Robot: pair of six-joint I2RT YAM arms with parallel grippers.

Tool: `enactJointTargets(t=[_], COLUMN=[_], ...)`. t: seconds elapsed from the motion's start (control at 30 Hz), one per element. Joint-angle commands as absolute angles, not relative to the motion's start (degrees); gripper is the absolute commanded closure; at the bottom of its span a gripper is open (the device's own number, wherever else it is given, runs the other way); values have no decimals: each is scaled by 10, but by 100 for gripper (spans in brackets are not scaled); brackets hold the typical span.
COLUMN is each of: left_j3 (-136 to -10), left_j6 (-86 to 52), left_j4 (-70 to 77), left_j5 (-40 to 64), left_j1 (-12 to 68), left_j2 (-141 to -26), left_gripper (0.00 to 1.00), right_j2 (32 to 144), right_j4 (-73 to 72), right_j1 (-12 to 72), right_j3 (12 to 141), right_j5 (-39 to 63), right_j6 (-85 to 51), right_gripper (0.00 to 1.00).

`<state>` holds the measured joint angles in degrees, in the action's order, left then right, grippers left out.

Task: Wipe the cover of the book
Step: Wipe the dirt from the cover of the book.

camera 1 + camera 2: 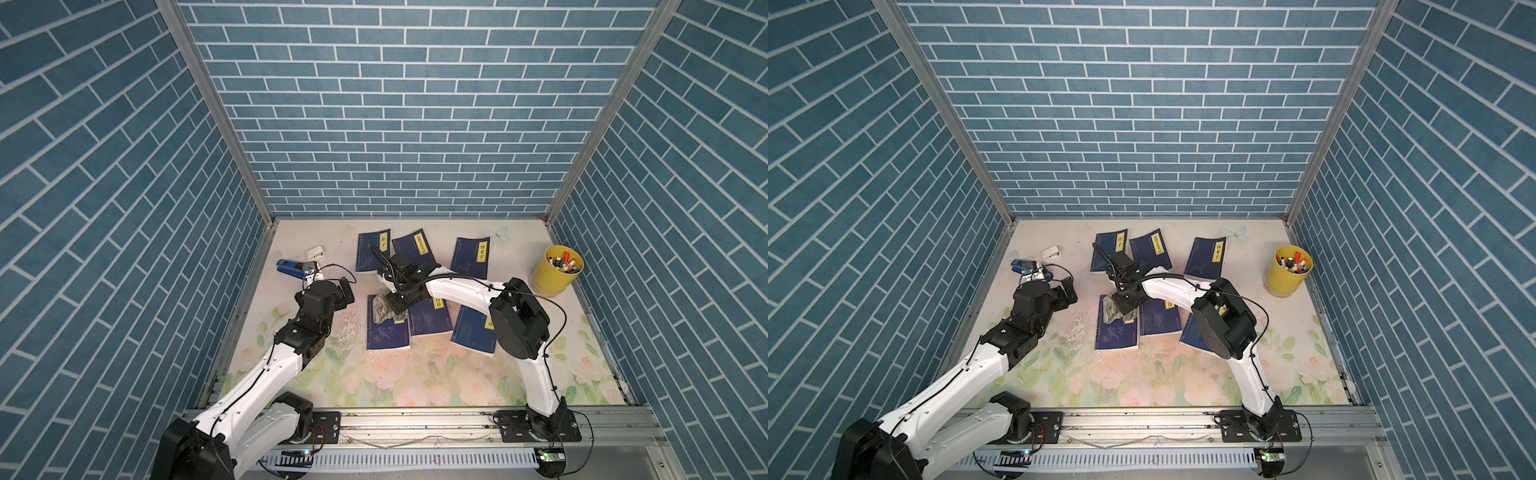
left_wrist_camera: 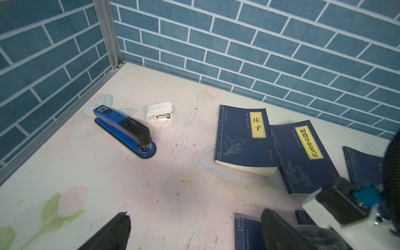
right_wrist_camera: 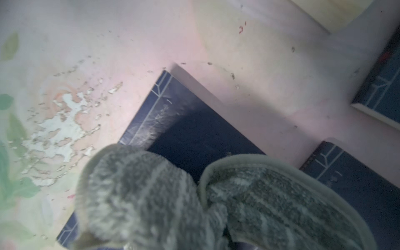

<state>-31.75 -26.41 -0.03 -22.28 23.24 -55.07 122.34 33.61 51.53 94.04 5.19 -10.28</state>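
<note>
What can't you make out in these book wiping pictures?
Right gripper: hidden behind the grey cloth in the right wrist view.
Wiped book's title: under cloth and gripper in both top views.
Markers in yellow cup: too small to count in top views.
Left gripper: cropped by the left wrist frame edge.

A blue stapler (image 2: 125, 132) lies near the floral surface's (image 1: 415, 382) far left corner, a small white stapler (image 2: 159, 112) just beside it. A yellow cup (image 1: 550, 280) of markers (image 1: 563, 262) stands far right.

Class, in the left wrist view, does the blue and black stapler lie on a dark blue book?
No, the blue and black stapler rests on the pale floral tabletop, apart from the dark blue books.
</note>
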Motion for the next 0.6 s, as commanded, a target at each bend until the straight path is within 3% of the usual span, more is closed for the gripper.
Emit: enactJointTargets(t=[0.0, 0.57], left_j3=[-314, -324], left_j6=[-276, -281], left_j4=[-17, -24], left_j5=[-239, -243], left_j1=[234, 234], left_j2=[-547, -545], left_gripper=[0, 0], right_j2=[1235, 1117], right_j4=[330, 258], right_j1=[514, 568], right_j3=[925, 681], right_j5=[41, 67], right_j6=[-118, -204], right_gripper=[100, 100])
